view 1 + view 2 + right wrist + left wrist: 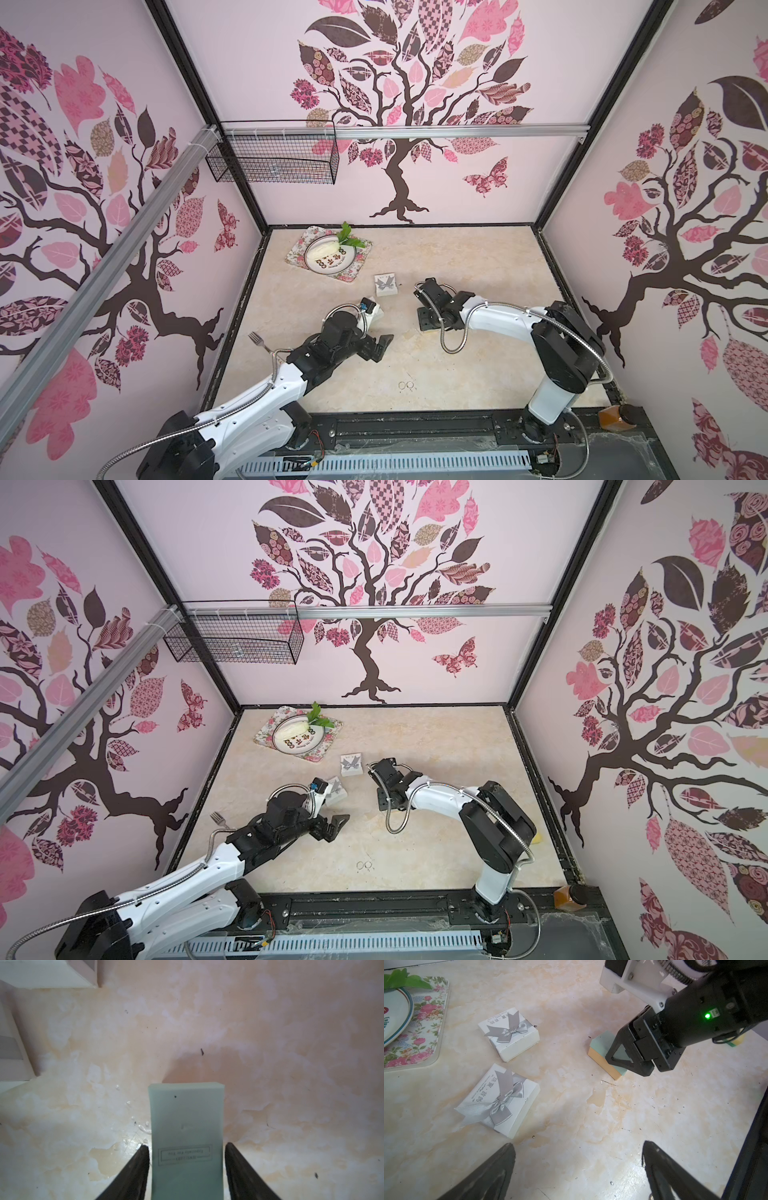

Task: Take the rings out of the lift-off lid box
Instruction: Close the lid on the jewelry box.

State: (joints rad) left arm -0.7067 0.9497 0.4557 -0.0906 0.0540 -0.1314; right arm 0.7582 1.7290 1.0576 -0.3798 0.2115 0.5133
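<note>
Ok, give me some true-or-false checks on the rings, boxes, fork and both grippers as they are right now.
1. Two silver rings lie on the table near its front edge. True.
2. The left gripper holds a bow box. False: it is open and empty, over bare table.
3. The right gripper has its jaws on either side of the green box. True.
4. Both bow boxes have their lids off. False: both are shut, bows on top.
5. The fork lies on the plate. False: it lies on the table beside the left arm.
</note>
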